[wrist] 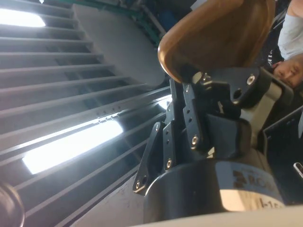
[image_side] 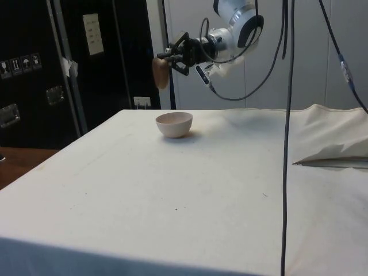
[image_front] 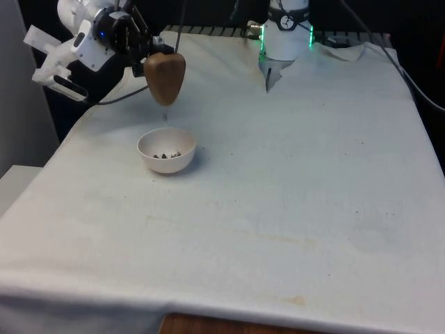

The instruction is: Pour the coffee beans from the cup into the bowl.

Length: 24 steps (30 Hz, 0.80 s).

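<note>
Pouring step under way, seemingly near its end. The pincer (image_front: 154,52) is closed on the brown cup (image_front: 165,78) and holds it in the air above the bowl (image_front: 167,151), a clear gap between the two. The cup is turned well over, mouth pointing down toward the bowl, rounded base uppermost. In the side view the cup (image_side: 160,73) hangs above and a little beyond the bowl (image_side: 174,124), on the side toward the dark cabinets. The wrist view shows the pincer's fingers (wrist: 236,90) clamped against the cup's wall (wrist: 218,33).

The bowl is white and sits upright on the tabletop (image_front: 292,181). A few dark beans (image_front: 167,154) lie at its bottom. One speck seems to hang between cup and bowl; I cannot tell if it is a falling bean.

Judgement: most of the contents look delivered, though the cup's inside is hidden, so I cannot say it is empty. The next move calls for holding the tilt over the bowl until nothing more drops, then righting the cup without swinging it wide of the bowl, lest a late bean land on the cloth.
</note>
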Motion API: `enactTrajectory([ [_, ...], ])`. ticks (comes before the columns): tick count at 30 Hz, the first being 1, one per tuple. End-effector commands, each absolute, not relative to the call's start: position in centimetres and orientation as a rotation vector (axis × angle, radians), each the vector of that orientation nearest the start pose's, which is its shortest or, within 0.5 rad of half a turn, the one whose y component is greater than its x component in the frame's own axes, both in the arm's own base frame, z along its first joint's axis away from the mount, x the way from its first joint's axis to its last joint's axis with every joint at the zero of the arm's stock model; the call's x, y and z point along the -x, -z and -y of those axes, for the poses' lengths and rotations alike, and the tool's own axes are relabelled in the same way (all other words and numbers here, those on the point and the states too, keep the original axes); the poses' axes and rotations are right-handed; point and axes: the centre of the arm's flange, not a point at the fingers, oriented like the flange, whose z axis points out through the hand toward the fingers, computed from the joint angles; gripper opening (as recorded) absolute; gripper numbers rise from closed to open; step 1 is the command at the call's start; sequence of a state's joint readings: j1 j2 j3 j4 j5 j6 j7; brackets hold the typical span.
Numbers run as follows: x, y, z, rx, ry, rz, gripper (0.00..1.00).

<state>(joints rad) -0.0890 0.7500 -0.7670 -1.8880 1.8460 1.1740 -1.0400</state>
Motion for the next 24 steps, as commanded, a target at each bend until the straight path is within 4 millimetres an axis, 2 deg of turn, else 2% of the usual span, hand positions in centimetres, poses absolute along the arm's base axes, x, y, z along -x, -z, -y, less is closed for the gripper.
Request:
enactTrajectory([
  [1, -51.53, -23.31, 31.86, 1.562, 0.655, -0.398, 0.00],
  [24, -51.39, -23.26, 31.71, 1.553, 0.658, -0.391, 0.00],
])
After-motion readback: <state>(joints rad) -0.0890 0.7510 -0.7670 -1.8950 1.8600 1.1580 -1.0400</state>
